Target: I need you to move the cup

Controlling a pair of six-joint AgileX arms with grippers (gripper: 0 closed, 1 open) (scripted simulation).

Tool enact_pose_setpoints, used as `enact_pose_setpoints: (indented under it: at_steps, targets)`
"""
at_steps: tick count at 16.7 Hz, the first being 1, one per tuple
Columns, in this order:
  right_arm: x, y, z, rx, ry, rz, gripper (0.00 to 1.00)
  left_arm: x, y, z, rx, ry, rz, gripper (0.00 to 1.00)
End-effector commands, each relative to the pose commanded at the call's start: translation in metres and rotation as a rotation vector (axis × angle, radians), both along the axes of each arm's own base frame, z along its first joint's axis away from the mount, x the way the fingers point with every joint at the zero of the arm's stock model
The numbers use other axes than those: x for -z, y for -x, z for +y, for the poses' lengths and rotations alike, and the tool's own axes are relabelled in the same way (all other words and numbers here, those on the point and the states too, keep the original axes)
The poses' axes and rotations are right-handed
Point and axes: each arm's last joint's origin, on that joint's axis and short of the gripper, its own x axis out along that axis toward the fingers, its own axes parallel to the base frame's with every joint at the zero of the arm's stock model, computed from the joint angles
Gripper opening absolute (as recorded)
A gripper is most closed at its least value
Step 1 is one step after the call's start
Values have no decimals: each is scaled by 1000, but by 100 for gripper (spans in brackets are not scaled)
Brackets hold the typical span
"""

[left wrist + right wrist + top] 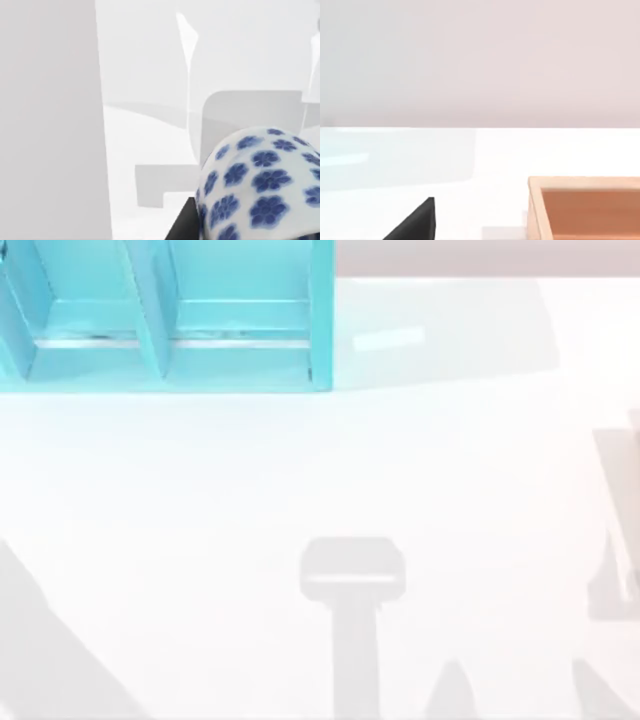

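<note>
- You had the cup right up against the left wrist camera. It was rounded and white, covered with blue flowers.
- A dark piece of the left gripper sat against the cup's side, touching it or very nearly.
- You could not tell how wide that gripper stood, nor whether it truly had hold of the cup. The cup's bulk covered the rest of it.
- You could not tell either whether the cup rested on anything. Behind it lay the white table, crossed by pale grey shadows, and a broad light panel stood close alongside.
- From above, you saw the turquoise shelf at the far left corner of the table. It was open toward the camera, with a slanted divider splitting it into compartments.
- Grey shadows fell across the near half of the table. One blocky, T-shaped shadow lay near the middle, with others at the left and right edges.
- To the right of the shelf, the tabletop carried a faint tinted patch. The wall ran behind it.
- Your right gripper showed as a dark wedge low in its own wrist view, above the bare table. You could not tell how far open it was, and it held nothing that you could see.
- In that same view, a shallow wooden box sat on the table, well apart from the wedge. It had a pale rim and an orange-brown inside.
</note>
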Motion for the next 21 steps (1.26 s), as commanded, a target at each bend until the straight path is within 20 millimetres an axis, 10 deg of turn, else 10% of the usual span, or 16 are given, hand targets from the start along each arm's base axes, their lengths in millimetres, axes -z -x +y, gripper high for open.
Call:
enact_pose_setpoints:
  at_steps: [2,15,21]
  targets:
    - [0,0,0,0,0,0,100,0,0,0,0,0,0,0]
    - [0,0,0,0,0,0,100,0,0,0,0,0,0,98]
    - [0,0,0,0,0,0,100,0,0,0,0,0,0,100]
